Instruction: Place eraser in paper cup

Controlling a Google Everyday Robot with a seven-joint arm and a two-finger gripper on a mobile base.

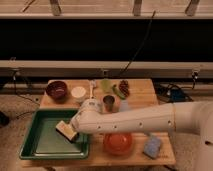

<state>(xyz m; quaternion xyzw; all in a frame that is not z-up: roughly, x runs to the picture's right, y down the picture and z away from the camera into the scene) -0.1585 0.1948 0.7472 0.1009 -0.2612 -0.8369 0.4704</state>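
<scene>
The eraser [64,129], a small pale beige block with dark sides, lies in the green tray [45,147] near its right side. My gripper [73,132] is at the end of the white arm [130,121], which reaches in from the right. It is still above the tray, over the eraser's right end and covering part of it. The paper cup [78,93], short and white with a cream inside, stands upright on the wooden table behind the tray, empty as far as I can see.
A dark red-brown bowl [56,90] sits left of the paper cup. A grey metal cup [108,102] stands just behind the arm. An orange bowl [118,144] and a blue sponge [152,146] are at the front right. Green and dark items [116,88] lie at the back.
</scene>
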